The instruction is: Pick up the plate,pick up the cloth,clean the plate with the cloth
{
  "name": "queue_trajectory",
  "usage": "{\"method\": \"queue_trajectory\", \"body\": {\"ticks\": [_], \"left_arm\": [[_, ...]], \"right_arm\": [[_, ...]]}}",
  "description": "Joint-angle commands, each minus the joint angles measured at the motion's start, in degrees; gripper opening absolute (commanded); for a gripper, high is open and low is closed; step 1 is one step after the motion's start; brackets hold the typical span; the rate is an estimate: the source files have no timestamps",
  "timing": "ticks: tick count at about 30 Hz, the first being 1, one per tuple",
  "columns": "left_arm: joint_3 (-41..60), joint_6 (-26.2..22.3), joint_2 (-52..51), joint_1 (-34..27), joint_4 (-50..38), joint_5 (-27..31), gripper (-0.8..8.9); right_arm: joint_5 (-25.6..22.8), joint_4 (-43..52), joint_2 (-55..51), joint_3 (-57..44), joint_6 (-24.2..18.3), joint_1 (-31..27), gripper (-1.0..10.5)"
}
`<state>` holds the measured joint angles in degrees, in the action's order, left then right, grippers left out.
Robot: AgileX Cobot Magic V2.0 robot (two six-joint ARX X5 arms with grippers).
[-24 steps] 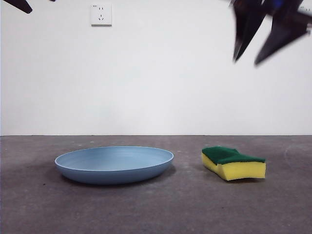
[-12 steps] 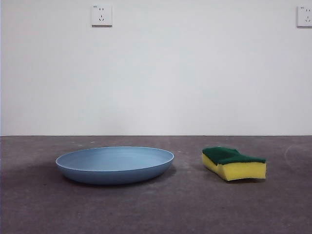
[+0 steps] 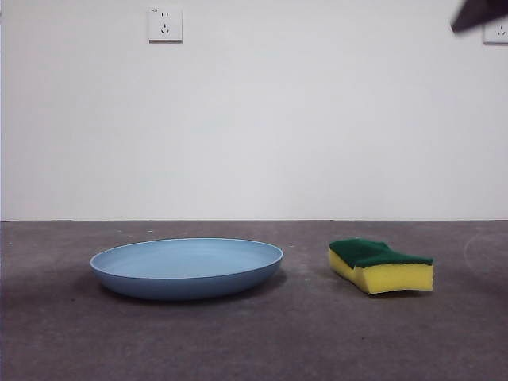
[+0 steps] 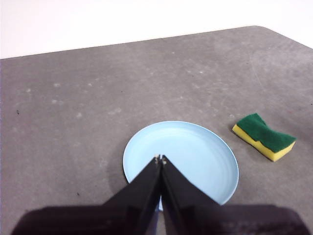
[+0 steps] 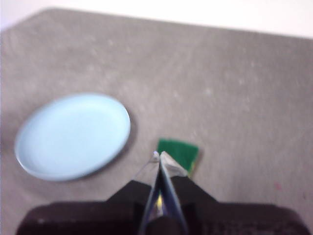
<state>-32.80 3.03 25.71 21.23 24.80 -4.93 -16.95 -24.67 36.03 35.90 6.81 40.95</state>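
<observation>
Left gripper (image 4: pixel 160 158): jaws pressed together, tips meeting, nothing between them; it hangs above the plate (image 3: pixel 187 267) without contact. Right gripper (image 5: pixel 160 156): jaws likewise closed tip to tip and empty, held in the air over the cloth (image 3: pixel 382 265); this view is blurred, so fine detail at the tips cannot be confirmed. In the front view only a dark tip (image 3: pixel 479 13) shows at the upper right corner; which arm it belongs to cannot be told from that view alone. Plate: large, round, shallow, light blue, smooth matte surface with a raised rim, lying flat on the table (image 3: pixel 254 341), left of centre. Cloth: in fact a small block of yellow foam with a dark green scouring layer on top and wavy-cut sides, lying flat to the right of the plate, apart from it with bare table between. Table surface: dark grey, rough and mottled with pale specks. Behind it stands a plain white wall carrying a white socket (image 3: pixel 164 23) at upper left and a second socket (image 3: pixel 498 28) at the right edge.
</observation>
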Motion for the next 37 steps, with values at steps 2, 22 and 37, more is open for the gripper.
{"method": "queue_trajectory", "body": {"ticks": [2,22,37], "left_arm": [[0.07,1.49,-0.15,0.20,-1.38,0.13,-0.03],[0.09,-0.46,0.22,-0.20,-0.07,0.79,-0.03],[15.93,-5.84,-15.45,-17.29,-12.59,1.60,-0.03]], "right_arm": [[-1.44,-1.05,0.70,-0.81,0.39,-0.04,0.0],[-1.25,-1.53,0.39,-0.81,0.39,-0.04,0.0],[-1.22,-1.51,0.39,-0.81,0.39,-0.04,0.0]]}}
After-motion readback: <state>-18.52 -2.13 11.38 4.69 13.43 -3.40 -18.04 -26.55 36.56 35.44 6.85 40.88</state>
